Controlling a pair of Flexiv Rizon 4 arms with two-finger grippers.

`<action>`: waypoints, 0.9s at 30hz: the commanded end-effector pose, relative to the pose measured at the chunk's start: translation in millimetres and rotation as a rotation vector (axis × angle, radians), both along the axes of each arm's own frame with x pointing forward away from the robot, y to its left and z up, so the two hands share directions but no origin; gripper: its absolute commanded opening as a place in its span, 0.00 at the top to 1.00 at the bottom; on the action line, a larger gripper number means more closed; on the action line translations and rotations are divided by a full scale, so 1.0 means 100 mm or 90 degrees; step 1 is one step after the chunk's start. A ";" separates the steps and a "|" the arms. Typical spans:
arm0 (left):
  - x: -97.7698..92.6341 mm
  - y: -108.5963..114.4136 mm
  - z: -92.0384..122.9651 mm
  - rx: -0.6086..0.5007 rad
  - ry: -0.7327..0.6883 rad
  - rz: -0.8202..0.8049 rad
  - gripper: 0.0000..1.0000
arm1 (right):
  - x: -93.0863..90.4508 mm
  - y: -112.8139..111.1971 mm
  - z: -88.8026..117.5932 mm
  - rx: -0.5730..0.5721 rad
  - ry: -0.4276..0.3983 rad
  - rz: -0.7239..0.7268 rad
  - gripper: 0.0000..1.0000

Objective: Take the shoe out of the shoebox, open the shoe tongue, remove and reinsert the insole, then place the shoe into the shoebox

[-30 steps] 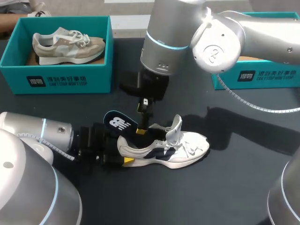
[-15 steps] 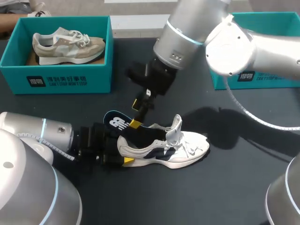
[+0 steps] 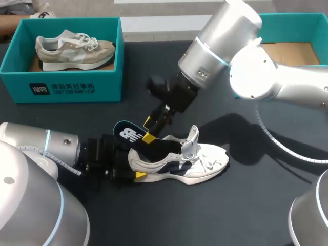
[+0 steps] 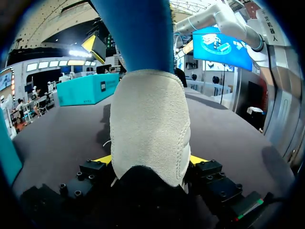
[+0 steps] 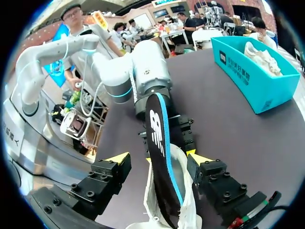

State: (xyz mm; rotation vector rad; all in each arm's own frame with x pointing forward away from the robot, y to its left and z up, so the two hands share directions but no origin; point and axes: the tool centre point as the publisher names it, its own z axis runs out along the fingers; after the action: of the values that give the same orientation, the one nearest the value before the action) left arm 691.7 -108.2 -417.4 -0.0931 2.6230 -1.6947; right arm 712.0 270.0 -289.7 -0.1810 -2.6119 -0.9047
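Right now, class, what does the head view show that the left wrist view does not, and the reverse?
Head view only: the beige shoe in its teal shoebox, and the raised tongue and laces of the white shoe. Left wrist view only: both yellow fingertips of the left tool against the heel's sides. Both: the white shoe, the left tool, and the insole standing out of the heel.

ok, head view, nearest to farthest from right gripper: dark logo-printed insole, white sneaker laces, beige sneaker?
1. Dark logo-printed insole, beside the right gripper.
2. White sneaker laces, off to the right.
3. Beige sneaker, in the far-left teal box.
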 end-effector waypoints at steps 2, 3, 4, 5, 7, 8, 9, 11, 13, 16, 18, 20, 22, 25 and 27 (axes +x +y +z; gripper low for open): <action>-0.01 -0.03 -0.08 0.001 0.000 0.000 1.00 | -0.02 0.09 -0.15 0.039 0.014 0.007 0.29; -0.01 -0.03 -0.08 0.001 0.000 0.000 1.00 | -0.03 0.11 -0.16 0.042 0.016 0.011 0.31; -0.01 -0.03 -0.08 0.001 0.000 0.000 1.00 | -0.03 0.13 -0.17 0.043 0.017 0.012 0.31; -0.01 -0.03 -0.08 0.001 0.000 0.000 1.00 | -0.03 0.13 -0.18 0.047 0.017 0.014 0.33; -0.01 -0.03 -0.08 0.001 0.000 0.000 1.00 | -0.03 0.16 -0.18 0.052 0.020 0.022 0.38; -0.01 -0.03 -0.08 0.001 0.000 0.000 1.00 | -0.03 0.17 -0.18 0.057 0.020 0.025 0.45; -0.01 -0.03 -0.08 0.001 0.000 0.000 1.00 | -0.03 0.18 -0.19 0.060 0.022 0.030 0.45; -0.01 -0.03 -0.08 0.001 0.000 0.000 1.00 | -0.04 0.19 -0.20 0.061 0.026 0.034 0.45; -0.01 -0.03 -0.08 0.001 0.000 0.000 1.00 | -0.04 0.21 -0.22 0.064 0.032 0.043 0.50; -0.01 -0.03 -0.08 0.001 0.000 0.000 1.00 | -0.03 0.24 -0.22 0.068 0.036 0.051 0.57; -0.01 -0.03 -0.08 0.001 0.000 0.000 1.00 | -0.03 0.26 -0.23 0.074 0.043 0.061 0.58; -0.01 -0.03 -0.08 0.001 0.000 0.000 1.00 | -0.04 0.27 -0.24 0.077 0.050 0.069 0.62; -0.01 -0.03 -0.08 0.001 0.000 0.000 1.00 | -0.05 0.28 -0.24 0.077 0.051 0.072 0.72; -0.01 -0.03 -0.08 0.001 0.000 0.000 1.00 | -0.05 0.30 -0.24 0.077 0.052 0.077 1.00; -0.01 -0.03 -0.08 0.001 0.000 0.000 1.00 | -0.06 0.31 -0.23 0.082 0.056 0.083 1.00</action>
State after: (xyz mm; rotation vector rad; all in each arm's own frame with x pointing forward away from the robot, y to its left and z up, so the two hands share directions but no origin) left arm 691.7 -108.2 -417.4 -0.0931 2.6230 -1.6947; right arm 704.1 296.4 -311.1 -0.0220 -2.4477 -0.9972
